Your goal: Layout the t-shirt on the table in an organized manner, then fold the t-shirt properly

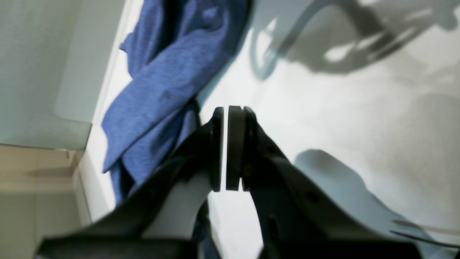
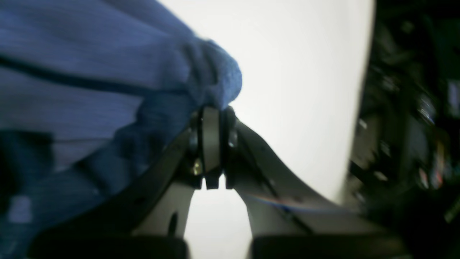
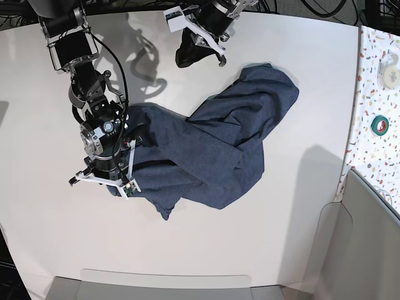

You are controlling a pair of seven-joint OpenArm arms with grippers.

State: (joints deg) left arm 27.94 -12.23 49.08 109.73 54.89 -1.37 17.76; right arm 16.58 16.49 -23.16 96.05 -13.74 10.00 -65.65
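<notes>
The dark navy t-shirt [image 3: 219, 144] lies crumpled in a diagonal heap across the middle of the white table [image 3: 250, 250]. At the heap's left end my right gripper [image 3: 115, 186] is shut on a bunch of the cloth. The right wrist view shows the t-shirt [image 2: 90, 72] pinched at the tips of the right gripper [image 2: 212, 111]. My left gripper [image 3: 186, 56] hovers at the far side, just beyond the shirt's far edge. In its wrist view the left gripper [image 1: 225, 111] has its pads together with nothing between them, the t-shirt [image 1: 161, 82] lying to its left on the table [image 1: 341, 126].
A narrow speckled surface [image 3: 378, 94] runs along the right edge, carrying a green tape roll [image 3: 379, 124] and a white one [image 3: 389, 62]. A grey bin [image 3: 369, 225] stands at the front right. A pale tray [image 3: 169, 284] lines the front edge. Cables hang at the back.
</notes>
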